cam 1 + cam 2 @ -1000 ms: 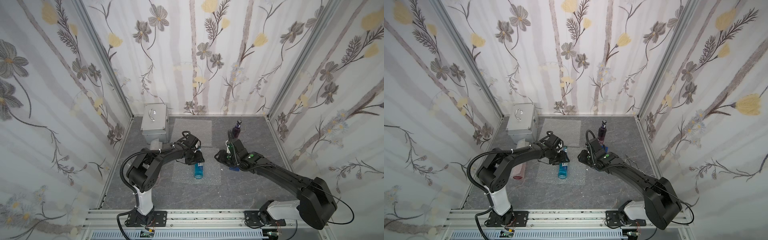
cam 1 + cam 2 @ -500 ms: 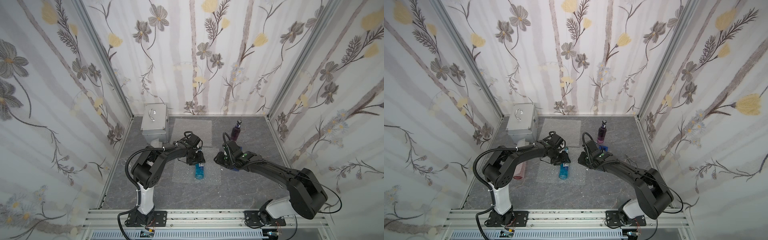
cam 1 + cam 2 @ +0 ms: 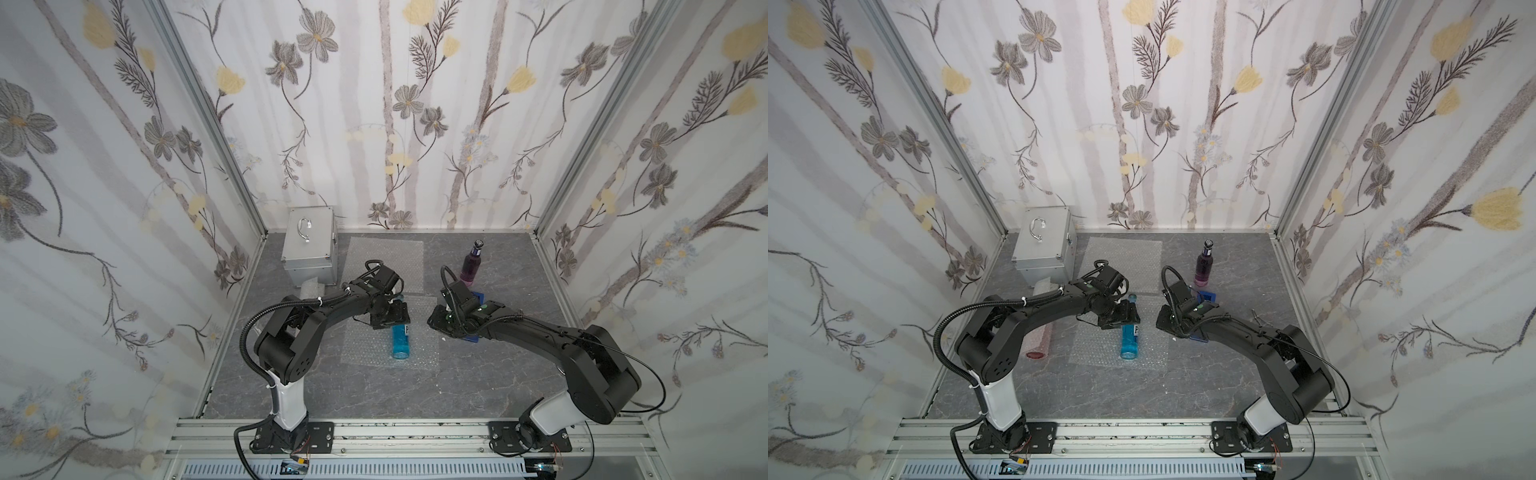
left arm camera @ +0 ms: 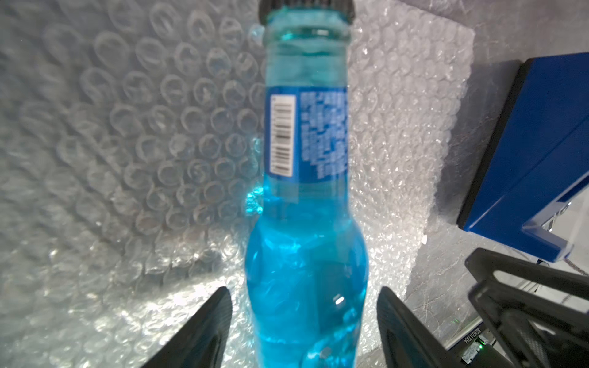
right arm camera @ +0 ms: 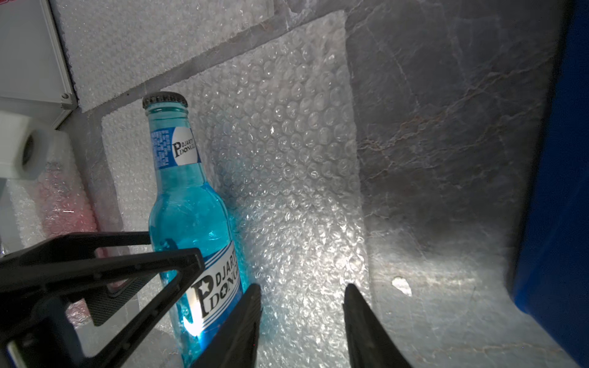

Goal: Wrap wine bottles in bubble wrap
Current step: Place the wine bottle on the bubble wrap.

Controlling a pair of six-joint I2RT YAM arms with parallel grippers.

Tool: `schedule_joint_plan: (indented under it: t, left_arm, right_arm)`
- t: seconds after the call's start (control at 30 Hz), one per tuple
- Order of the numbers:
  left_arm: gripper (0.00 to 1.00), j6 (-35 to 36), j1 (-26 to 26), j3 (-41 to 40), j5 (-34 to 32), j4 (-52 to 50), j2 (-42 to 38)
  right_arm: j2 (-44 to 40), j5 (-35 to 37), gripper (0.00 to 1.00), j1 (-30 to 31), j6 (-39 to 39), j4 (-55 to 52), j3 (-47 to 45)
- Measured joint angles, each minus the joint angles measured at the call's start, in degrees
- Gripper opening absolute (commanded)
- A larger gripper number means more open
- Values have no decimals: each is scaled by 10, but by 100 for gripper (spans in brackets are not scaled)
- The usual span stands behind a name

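Bottle (image 4: 306, 191), blue-filled and dark-capped, lies on bubble wrap (image 4: 143, 159); left end effector (image 4: 302, 290) and right end effector (image 5: 302, 286) gape empty.

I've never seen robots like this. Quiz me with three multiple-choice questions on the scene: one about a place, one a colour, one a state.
1. Where does the blue bottle lie?
A. on a bubble wrap sheet
B. in a basket
C. on a shelf

2. What colour is the liquid in the upright bottle?
A. green
B. purple
C. yellow

3. How do the left gripper's jaws stand?
A. shut together
B. apart, either side of the blue bottle
C. clamped on a sponge

Answers: 1 A, bubbles show beneath it; 2 B, purple in both top views; 3 B, gaps flank the glass.
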Motion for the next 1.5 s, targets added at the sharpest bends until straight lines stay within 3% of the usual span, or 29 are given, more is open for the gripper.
schedule_joint_plan:
  t: [0.2,0.33,0.63,0.77,0.87,1.17,1.5]
  left_arm:
    - [68,2,0,-2,0,0,0]
    - [62,2,0,-2,5,3,0]
    - [73,6,-1,1,5,4,7]
    - [72,6,-1,8,7,1,18]
    - [67,6,-3,15,12,-2,28]
    - [37,10,-6,24,17,-6,34]
    - [30,31,2,9,-13,-47,-24]
  right_arm:
    - [11,0,46,-3,0,0,3]
    - [12,-2,37,-4,0,1,3]
    - [42,-43,32,18,0,14,19]
    - [60,-46,28,19,0,20,19]
    - [72,-49,26,20,0,25,19]
    - [106,-58,25,16,0,43,17]
    - [106,-82,25,-5,-10,86,-5]
